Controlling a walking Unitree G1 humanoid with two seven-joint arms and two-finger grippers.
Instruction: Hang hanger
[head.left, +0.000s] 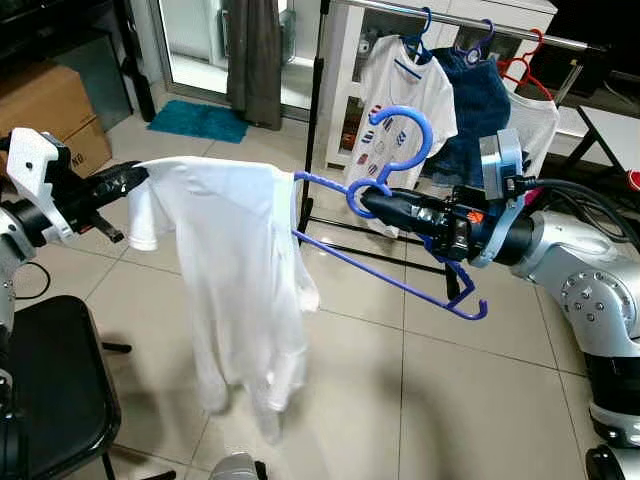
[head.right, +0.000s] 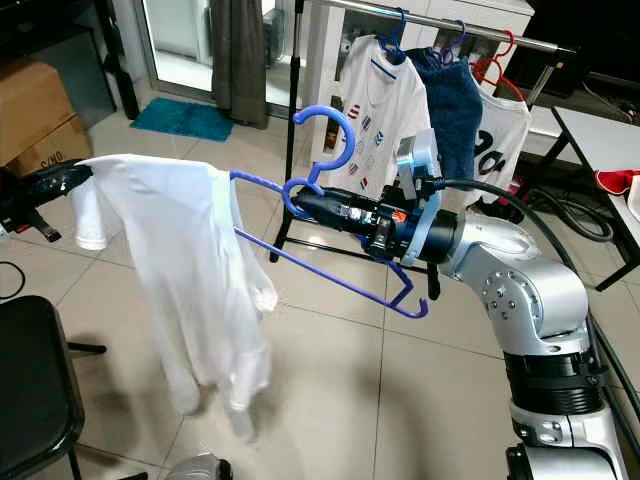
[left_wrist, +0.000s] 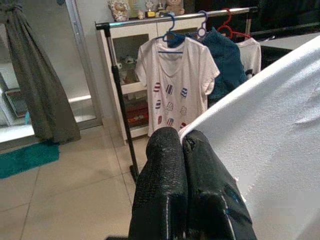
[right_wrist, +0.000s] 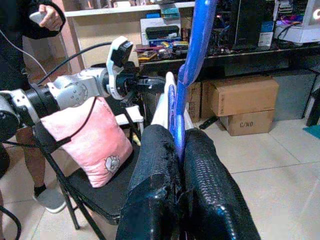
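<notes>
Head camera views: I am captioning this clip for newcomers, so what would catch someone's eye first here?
First the white shirt, hanging in mid-air over the tiled floor, half on a blue hanger. The right tool is shut on the hanger just below its hook, and the left tool pinches the shirt's far shoulder. Behind them stands a clothes rack with three garments already hung.

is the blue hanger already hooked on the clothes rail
No, the blue hanger is clamped in the right gripper, well in front of the clothes rail, its hook in open air.
</notes>
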